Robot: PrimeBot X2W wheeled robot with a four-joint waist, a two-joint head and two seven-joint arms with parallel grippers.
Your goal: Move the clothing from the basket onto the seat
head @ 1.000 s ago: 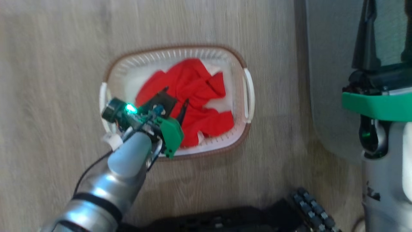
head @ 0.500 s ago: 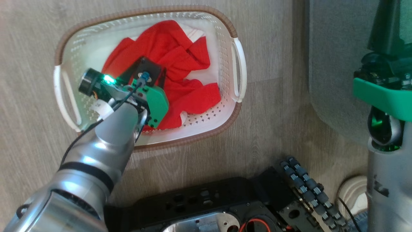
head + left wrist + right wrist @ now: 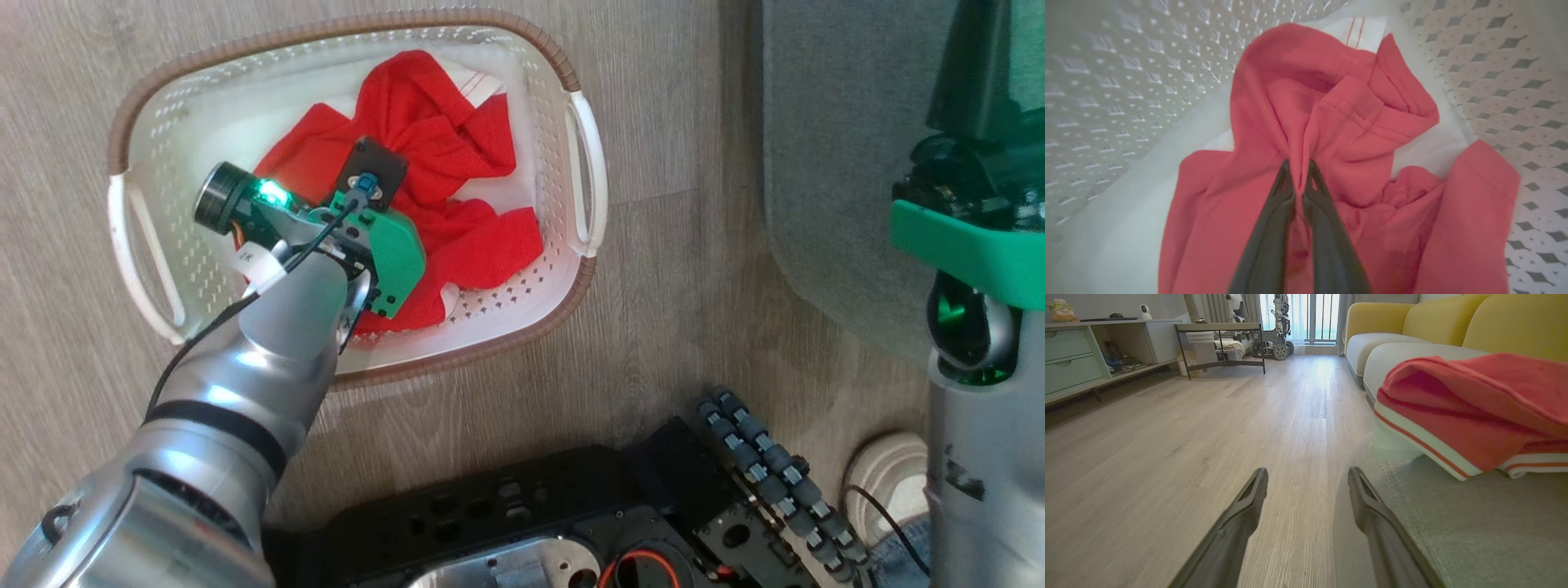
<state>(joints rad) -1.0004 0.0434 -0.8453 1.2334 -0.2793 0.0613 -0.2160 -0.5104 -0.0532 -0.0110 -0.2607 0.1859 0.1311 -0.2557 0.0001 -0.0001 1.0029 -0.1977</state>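
Note:
The white perforated basket [image 3: 351, 33] with its brown rim stands on the wood floor, and the red clothing [image 3: 441, 163] lies crumpled inside it. My left arm reaches down into the basket. In the left wrist view, my left gripper [image 3: 1298, 173] is shut on a raised fold of the red clothing [image 3: 1331, 122]. The grey seat [image 3: 833, 163] lies to the basket's right. My right gripper [image 3: 1308, 477] hangs open with nothing between its fingers, low over the floor at the corner of the seat [image 3: 1453, 531]. Another red garment with white stripes [image 3: 1474, 404] rests on the seat.
My dark base [image 3: 571, 523] and its roller wheel sit just below the basket. A white round object [image 3: 882, 482] lies on the floor at lower right. Open wood floor [image 3: 1188, 428] stretches ahead, with a cabinet [image 3: 1073, 355] on the left and a metal-legged table [image 3: 1220, 330] farther off.
My left gripper's fingers stood spread over the clothing and have now shut on a fold of it. The head camera has dropped closer to the basket. The right gripper stays open.

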